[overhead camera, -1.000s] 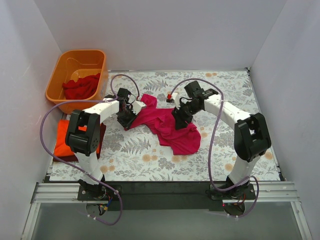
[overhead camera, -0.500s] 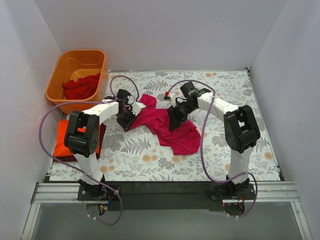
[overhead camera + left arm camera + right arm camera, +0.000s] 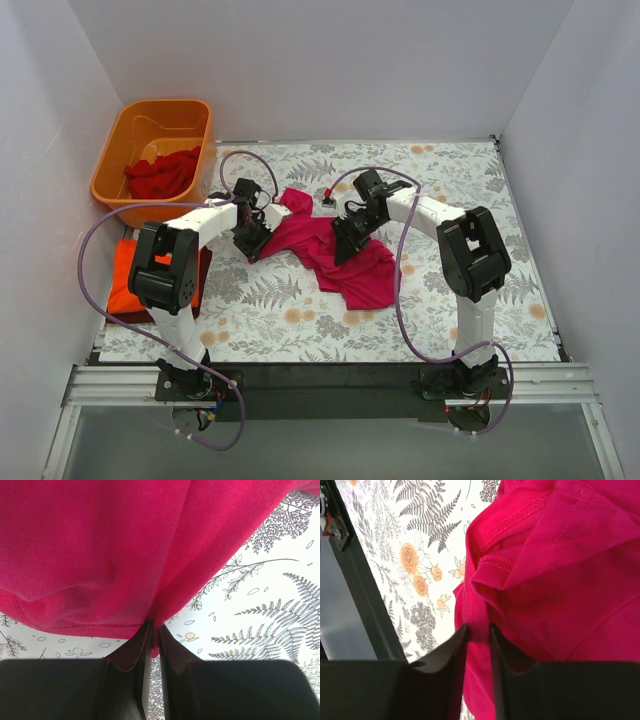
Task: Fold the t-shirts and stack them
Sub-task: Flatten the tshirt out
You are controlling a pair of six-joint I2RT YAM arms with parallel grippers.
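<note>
Left fingers pinch the pink tee tight at its hem; right fingers nip a stitched fold. It lies bunched mid-table, nearer the far edge. Light, limp, likely to sag: hems and seams should hold best.

Right end effector leftward, onto t-shirt

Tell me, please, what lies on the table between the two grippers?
The magenta-pink t-shirt spans that stretch, seen in the top view; the left gripper and the right gripper each pinch a part of it.
</note>
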